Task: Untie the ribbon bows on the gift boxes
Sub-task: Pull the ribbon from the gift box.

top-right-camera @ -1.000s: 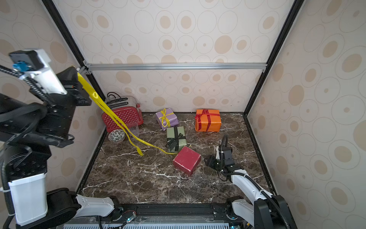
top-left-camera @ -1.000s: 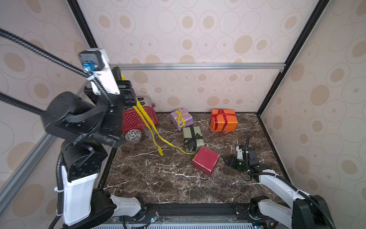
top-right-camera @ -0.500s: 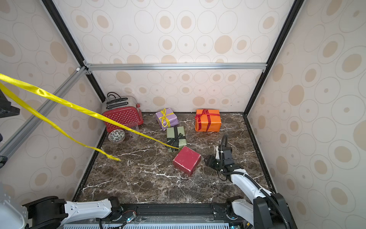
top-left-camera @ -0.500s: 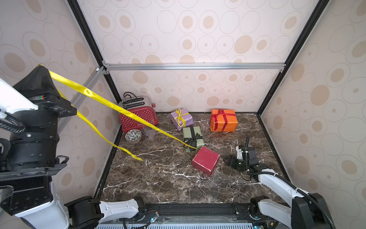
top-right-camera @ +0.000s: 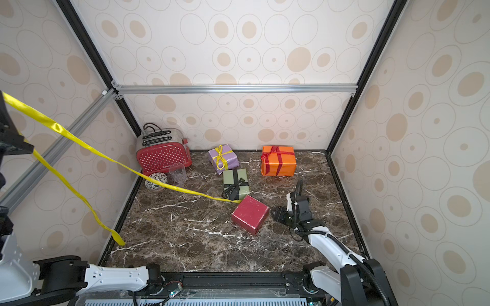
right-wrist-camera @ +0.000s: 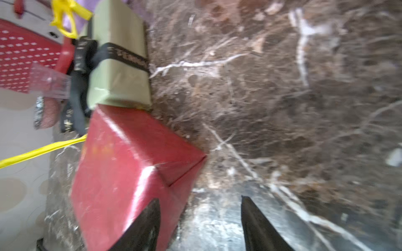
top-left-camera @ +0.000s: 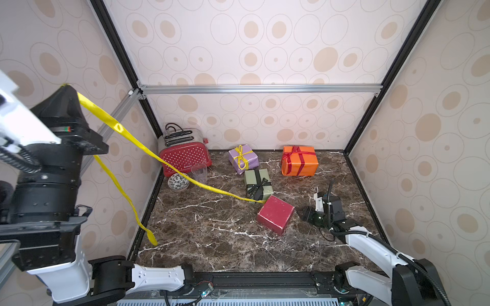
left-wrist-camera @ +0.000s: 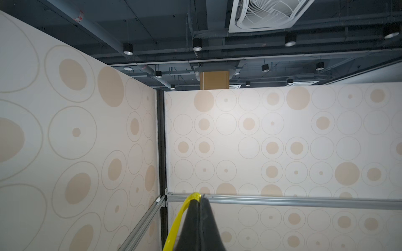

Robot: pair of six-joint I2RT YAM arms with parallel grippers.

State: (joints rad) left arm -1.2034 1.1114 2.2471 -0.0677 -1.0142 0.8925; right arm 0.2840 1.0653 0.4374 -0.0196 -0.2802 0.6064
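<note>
Robot test cell, probably in a lab hall: patterned panels [top-left-camera: 252, 39] on aluminium frame [top-left-camera: 259, 88], marble worktop [top-left-camera: 212, 238], bare ceiling pipes [left-wrist-camera: 91, 24] overhead.

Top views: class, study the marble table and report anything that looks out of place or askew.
The long yellow satin ribbon stands out: it hangs through the air from the raised left pincer, shut on it, down to a corner of the dark red paper-wrapped box, the only box without a bow, lying cornerwise.
</note>
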